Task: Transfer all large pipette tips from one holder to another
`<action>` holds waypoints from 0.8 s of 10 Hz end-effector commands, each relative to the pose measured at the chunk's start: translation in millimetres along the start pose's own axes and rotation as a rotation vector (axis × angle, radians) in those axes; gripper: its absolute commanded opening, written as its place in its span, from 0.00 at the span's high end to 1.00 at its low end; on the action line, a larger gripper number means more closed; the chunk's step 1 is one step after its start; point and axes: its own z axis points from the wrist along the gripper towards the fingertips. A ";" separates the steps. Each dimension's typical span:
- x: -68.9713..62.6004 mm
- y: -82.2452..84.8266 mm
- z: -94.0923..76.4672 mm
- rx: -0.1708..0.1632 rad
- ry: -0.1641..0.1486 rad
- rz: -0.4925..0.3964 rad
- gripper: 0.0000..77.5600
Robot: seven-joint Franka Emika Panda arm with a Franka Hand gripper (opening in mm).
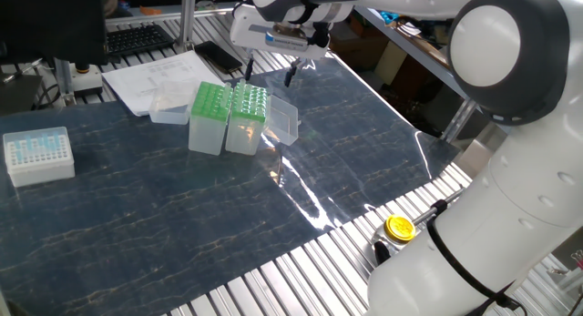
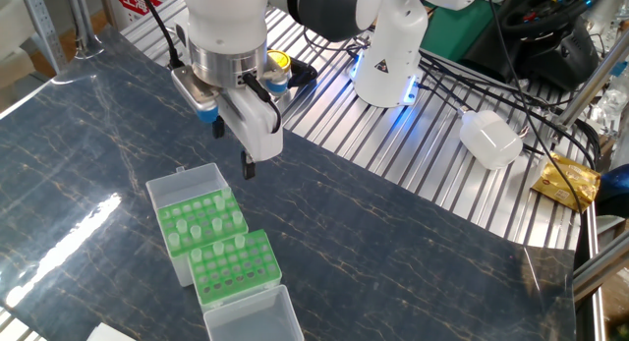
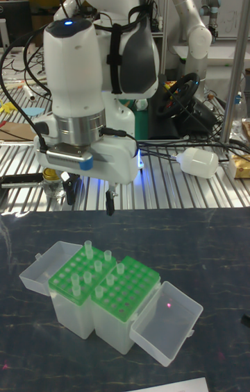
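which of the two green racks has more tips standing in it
The green rack nearer the gripper holds the more large pipette tips. The other green rack, farther from it, shows mostly empty holes.
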 end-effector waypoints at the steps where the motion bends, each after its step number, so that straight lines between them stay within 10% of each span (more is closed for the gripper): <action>1: 7.9 26.7 20.5 0.018 0.019 0.346 0.00; 8: 1.3 47.3 33.3 0.009 0.014 0.560 0.00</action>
